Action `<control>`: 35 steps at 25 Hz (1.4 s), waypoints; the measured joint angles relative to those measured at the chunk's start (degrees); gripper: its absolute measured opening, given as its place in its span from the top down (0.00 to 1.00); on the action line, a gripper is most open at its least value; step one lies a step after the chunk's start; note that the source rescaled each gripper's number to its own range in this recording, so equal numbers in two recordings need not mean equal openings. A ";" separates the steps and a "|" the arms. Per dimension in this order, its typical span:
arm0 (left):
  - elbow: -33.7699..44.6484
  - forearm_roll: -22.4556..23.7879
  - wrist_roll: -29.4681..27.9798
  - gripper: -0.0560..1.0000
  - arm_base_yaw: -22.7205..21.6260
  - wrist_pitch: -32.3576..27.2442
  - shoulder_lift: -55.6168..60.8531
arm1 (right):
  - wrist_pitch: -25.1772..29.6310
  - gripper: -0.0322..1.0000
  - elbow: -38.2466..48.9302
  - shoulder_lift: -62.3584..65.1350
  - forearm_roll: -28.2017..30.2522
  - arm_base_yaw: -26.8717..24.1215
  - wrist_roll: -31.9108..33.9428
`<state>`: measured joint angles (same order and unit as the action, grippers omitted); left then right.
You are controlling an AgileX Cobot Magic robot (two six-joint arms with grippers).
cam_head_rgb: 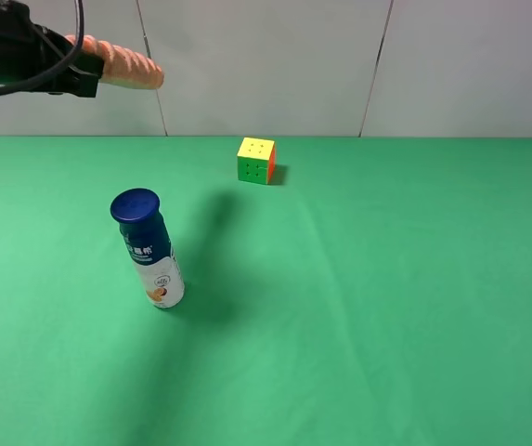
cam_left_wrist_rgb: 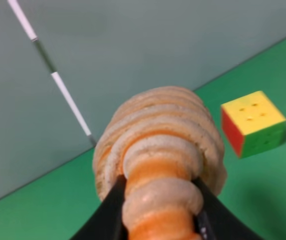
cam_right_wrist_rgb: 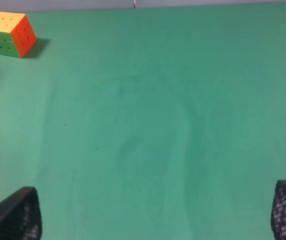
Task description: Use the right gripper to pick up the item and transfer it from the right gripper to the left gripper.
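Note:
The item (cam_head_rgb: 128, 67), an orange roll with cream spiral ribs, is held in the air at the far left, high above the green table (cam_head_rgb: 386, 297). My left gripper (cam_head_rgb: 87, 72) is shut on its near end. In the left wrist view the item (cam_left_wrist_rgb: 157, 135) fills the middle, and the left gripper (cam_left_wrist_rgb: 158, 205) clamps it between two black fingers (cam_left_wrist_rgb: 108, 215). My right gripper (cam_right_wrist_rgb: 150, 215) is open and empty, its two black fingertips (cam_right_wrist_rgb: 15, 215) wide apart over bare green cloth. It is out of the exterior high view.
A blue-capped white bottle (cam_head_rgb: 148, 246) stands upright left of the middle. A yellow-green-orange puzzle cube (cam_head_rgb: 256, 160) sits near the back edge; it also shows in the left wrist view (cam_left_wrist_rgb: 252, 122) and the right wrist view (cam_right_wrist_rgb: 11, 34). A grey wall stands behind the table.

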<state>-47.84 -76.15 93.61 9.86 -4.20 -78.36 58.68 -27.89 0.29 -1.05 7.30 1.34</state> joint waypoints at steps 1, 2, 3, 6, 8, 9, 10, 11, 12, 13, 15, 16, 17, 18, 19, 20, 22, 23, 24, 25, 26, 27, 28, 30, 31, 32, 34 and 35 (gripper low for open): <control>0.00 1.10 -1.60 0.95 0.00 0.77 0.00 | 0.00 0.00 0.00 0.00 0.00 0.00 0.00; 0.00 2.62 -3.57 0.95 0.00 1.52 0.00 | 0.00 0.00 0.00 0.00 0.00 0.00 0.00; 0.00 3.85 -5.30 0.95 0.00 2.06 0.00 | 0.00 0.00 0.00 0.00 0.00 0.00 0.00; 0.53 8.17 -11.38 0.95 0.00 4.20 0.00 | 0.00 0.00 0.00 0.00 0.00 0.00 0.00; 1.62 10.89 -15.24 0.95 0.00 5.91 0.00 | 0.00 0.00 0.00 0.00 0.00 0.00 0.00; 2.37 12.51 -16.77 0.95 0.00 7.09 0.00 | 0.00 0.00 0.00 0.00 0.00 0.00 0.00; 3.02 13.90 -18.02 0.95 0.00 8.01 0.00 | 0.00 0.00 0.00 0.00 0.00 0.00 0.00; 3.80 15.55 -19.74 0.95 0.00 8.98 0.00 | 0.00 0.00 0.00 0.00 0.00 0.00 0.00; 4.55 17.20 -21.09 0.95 0.00 10.06 -0.06 | 0.00 0.00 0.00 0.00 0.00 0.00 0.00; 5.10 18.62 -22.48 0.95 0.00 10.94 -0.35 | 0.00 0.00 0.00 0.00 0.00 0.00 0.00; 6.05 22.01 -26.15 0.95 0.00 12.73 -1.19 | 0.00 0.00 0.00 0.00 0.00 0.00 0.00; 6.31 23.73 -28.05 0.95 0.00 13.22 -1.95 | 0.00 0.00 0.00 0.00 0.00 0.00 0.00; 6.37 25.17 -29.63 0.95 0.00 13.69 -2.72 | 0.00 0.00 0.00 0.00 0.00 0.00 0.00; 6.49 26.90 -31.94 0.95 0.00 14.16 -3.74 | 0.00 0.00 0.00 0.00 0.00 0.00 0.00; 6.60 28.66 -33.56 0.95 0.00 14.73 -4.81 | 0.00 0.00 0.00 0.00 0.00 0.00 0.00; 6.67 30.10 -35.17 0.95 0.06 15.37 -5.92 | 0.00 0.00 0.00 0.00 0.00 0.00 0.00; 6.67 33.32 -39.07 0.95 0.18 17.02 -7.75 | 0.00 0.00 0.00 0.00 0.00 0.00 0.00; 6.67 35.62 -41.28 0.95 0.18 18.24 -8.92 | 0.00 0.00 0.00 0.00 0.00 0.00 0.00; 6.67 37.40 -43.31 0.95 0.33 19.14 -9.93 | 0.00 0.00 0.00 0.00 0.00 0.00 0.00; 6.67 39.65 -46.31 0.95 0.49 20.35 -10.77 | 0.00 0.00 0.00 0.00 0.00 0.00 0.00; 6.67 42.11 -48.54 0.95 0.51 21.42 -11.79 | 0.00 0.00 0.00 0.00 0.00 0.00 0.00; 6.73 44.17 -50.82 0.95 0.78 22.52 -12.63 | 0.00 0.00 0.00 0.00 0.00 0.00 0.00; 6.96 46.59 -54.01 0.95 1.06 24.14 -13.65 | 0.00 0.00 0.00 0.00 0.00 0.00 0.00; 7.90 51.19 -58.70 0.95 1.61 27.74 -15.72 | 0.00 0.00 0.00 0.00 0.00 0.00 0.00; 8.43 53.19 -60.94 0.95 1.73 29.71 -16.82 | 0.00 0.00 0.00 0.00 0.00 0.00 0.00; 9.15 54.79 -62.78 0.95 1.79 31.10 -17.75 | 0.00 0.00 0.00 0.00 0.00 0.00 0.00; 10.64 57.69 -66.50 0.95 1.81 35.69 -20.11 | -0.01 0.00 0.00 0.00 0.00 0.00 0.00; 11.42 58.88 -68.33 0.95 1.81 38.11 -21.20 | -0.01 0.00 0.00 0.00 0.00 0.00 0.00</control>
<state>-36.43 -17.28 25.28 11.67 33.91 -99.56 58.67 -27.89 0.29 -1.05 7.30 1.34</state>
